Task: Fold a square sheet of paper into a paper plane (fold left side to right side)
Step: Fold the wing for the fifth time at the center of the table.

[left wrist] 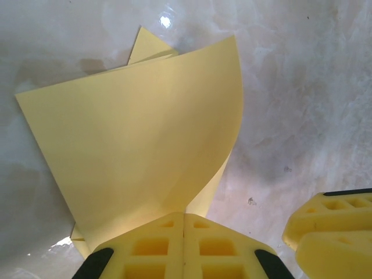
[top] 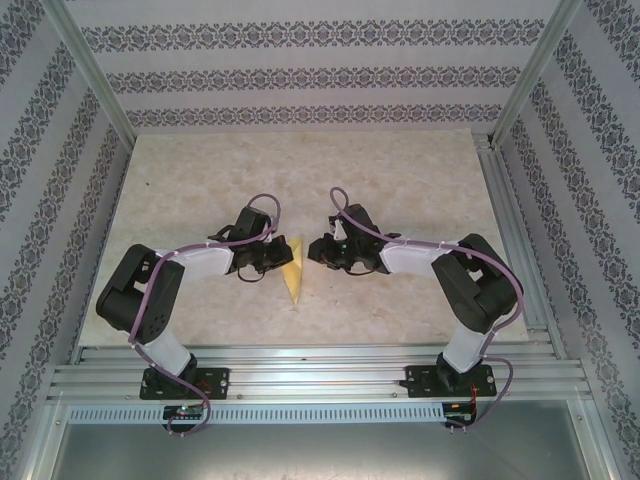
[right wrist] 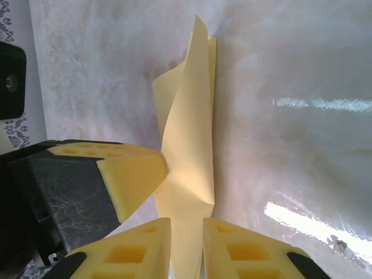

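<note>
The mustard-yellow sheet of paper (top: pixel 293 272) lies at the table's middle, folded into a narrow pointed paper plane shape with its tip toward the near edge. My left gripper (top: pixel 276 262) is at its left side. In the left wrist view, the left gripper (left wrist: pixel 184 214) is shut on the edge of a broad flap of the paper (left wrist: pixel 133 145), which curls up off the table. My right gripper (top: pixel 318 250) is at the right side. Its jaws (right wrist: pixel 186 224) stand slightly apart, open, with the narrow paper (right wrist: pixel 189 151) running under the gap.
The pale marbled table (top: pixel 400 180) is walled by patterned panels on three sides. Aluminium rails (top: pixel 320 375) run along the near edge by the arm bases. One of the left gripper's fingers (right wrist: pixel 131 174) touches the paper close beside the right jaws.
</note>
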Action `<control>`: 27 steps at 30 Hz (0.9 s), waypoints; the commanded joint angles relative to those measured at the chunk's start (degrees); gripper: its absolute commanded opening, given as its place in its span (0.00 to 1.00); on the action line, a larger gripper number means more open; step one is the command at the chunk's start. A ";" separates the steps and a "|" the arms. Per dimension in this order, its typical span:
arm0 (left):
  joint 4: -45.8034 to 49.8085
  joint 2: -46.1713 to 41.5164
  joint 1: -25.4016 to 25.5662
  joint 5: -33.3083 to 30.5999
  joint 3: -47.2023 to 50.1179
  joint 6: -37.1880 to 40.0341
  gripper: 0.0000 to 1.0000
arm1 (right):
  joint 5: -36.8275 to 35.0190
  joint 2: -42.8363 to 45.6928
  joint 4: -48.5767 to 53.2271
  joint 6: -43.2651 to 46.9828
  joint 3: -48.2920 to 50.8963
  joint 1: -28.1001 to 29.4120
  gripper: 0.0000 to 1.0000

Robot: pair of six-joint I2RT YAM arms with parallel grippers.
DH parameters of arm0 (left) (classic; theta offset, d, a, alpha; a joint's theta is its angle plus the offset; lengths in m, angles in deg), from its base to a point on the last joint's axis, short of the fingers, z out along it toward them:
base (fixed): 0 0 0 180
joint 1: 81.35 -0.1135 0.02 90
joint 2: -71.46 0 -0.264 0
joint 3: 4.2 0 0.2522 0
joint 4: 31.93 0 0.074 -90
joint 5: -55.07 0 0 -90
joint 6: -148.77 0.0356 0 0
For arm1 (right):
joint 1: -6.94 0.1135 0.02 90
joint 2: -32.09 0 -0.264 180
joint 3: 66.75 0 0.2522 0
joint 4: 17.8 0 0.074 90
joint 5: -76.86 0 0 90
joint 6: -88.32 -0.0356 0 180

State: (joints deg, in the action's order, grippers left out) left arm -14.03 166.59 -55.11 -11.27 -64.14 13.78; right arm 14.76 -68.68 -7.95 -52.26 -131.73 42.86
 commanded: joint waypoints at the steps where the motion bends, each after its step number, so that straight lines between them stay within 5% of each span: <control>1: 0.15 -1.81 -1.00 -1.00 1.37 1.50 0.00 | 1.01 -1.94 -0.02 1.66 -2.89 -0.67 0.20; 14: -2.56 -3.32 -2.33 -0.39 5.14 1.41 0.00 | -5.75 3.96 4.17 4.90 1.94 2.82 0.28; 27: -3.64 -2.76 -2.51 -0.15 5.92 1.15 0.00 | -1.26 -7.43 8.08 8.63 -13.69 -0.76 0.17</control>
State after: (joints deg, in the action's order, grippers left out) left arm -15.60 164.45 -56.97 -11.62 -58.83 14.19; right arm 12.72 -73.30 -0.58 -44.90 -143.43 42.07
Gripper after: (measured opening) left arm 0.051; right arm 0.180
